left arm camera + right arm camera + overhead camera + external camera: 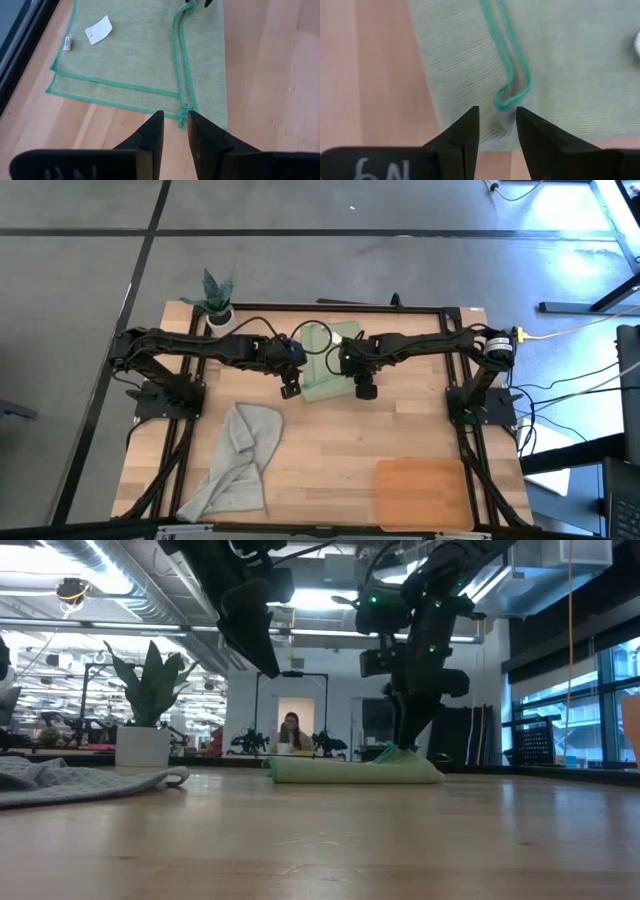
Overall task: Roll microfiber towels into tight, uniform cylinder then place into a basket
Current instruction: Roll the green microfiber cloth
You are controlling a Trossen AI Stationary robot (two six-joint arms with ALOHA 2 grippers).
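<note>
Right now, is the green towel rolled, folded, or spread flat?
Folded, not rolled: the green towel lies flat in stacked layers, a folded hem edge running across it, white tag up.

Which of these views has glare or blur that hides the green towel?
None hides it. High view: bright glare falls on the floor at upper right, off the green towel. Low view: backlit, so the arms read as silhouettes. Right wrist view: the green towel looks slightly soft; its weave stays readable.

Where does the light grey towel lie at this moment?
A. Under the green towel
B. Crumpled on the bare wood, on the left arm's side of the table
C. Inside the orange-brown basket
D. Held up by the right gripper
B: the high view shows the grey towel crumpled on the wood, apart from the basket and the green towel.
</note>
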